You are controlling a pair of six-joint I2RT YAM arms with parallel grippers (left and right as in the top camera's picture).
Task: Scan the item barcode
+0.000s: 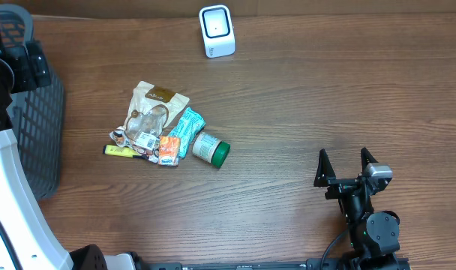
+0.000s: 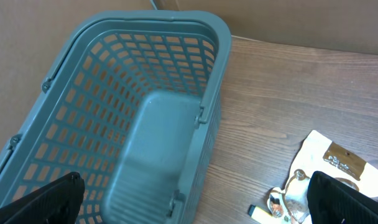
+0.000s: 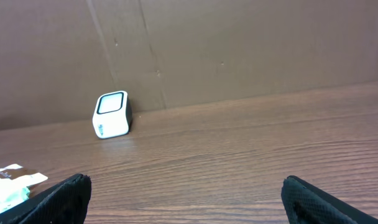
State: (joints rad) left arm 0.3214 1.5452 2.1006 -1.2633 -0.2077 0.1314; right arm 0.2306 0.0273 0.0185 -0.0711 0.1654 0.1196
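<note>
The right gripper (image 1: 343,159) has its two black fingers spread wide apart, and nothing is between them. In the overhead view it stands in the lower right of the frame, over bare wood of the table (image 1: 288,97). In the right wrist view the fingers show only as dark tips in the two lower corners.

The left gripper (image 2: 195,180) is also spread wide and holds nothing. Its finger tips are in the lower corners of the left wrist view. Under it and toward the upper left of that frame is the grey-blue basket (image 2: 217,74), which stands at the left edge of the overhead frame.

The pile of items (image 1: 164,127) lies left of centre in the overhead view, well apart from both grippers. It contains:
- a tan pouch (image 1: 160,99) at the top
- a teal packet (image 1: 186,126) at its right
- an orange packet (image 1: 168,148) below
- a yellow item (image 1: 118,151) at the lower left edge
- a jar with green lid (image 1: 211,148), on its side at the lower right, just beside the teal packet

The white scanner (image 1: 216,30) stands at the top centre, well apart from the pile.
</note>
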